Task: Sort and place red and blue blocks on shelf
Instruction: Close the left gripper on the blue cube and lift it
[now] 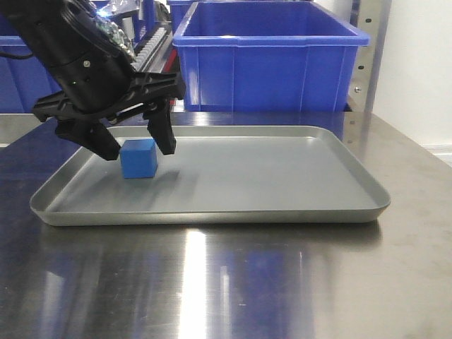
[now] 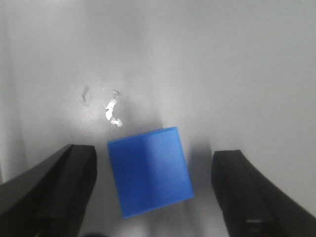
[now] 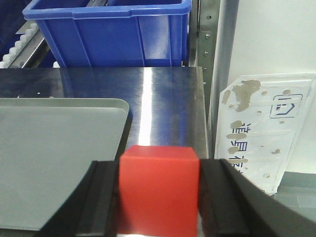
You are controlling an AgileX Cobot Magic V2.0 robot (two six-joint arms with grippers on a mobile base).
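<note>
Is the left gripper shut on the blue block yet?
Open. The left gripper straddles the block; in its wrist view both fingers stand clear, bare tray showing in the gaps.

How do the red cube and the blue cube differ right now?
The blue block rests on the grey tray; the red block is clamped in the right gripper. The left gripper stands open around the blue block, its fingers apart from it, while the red block is pressed on both sides. The blue block is blue and the red block is red. Both are plain cubes.
</note>
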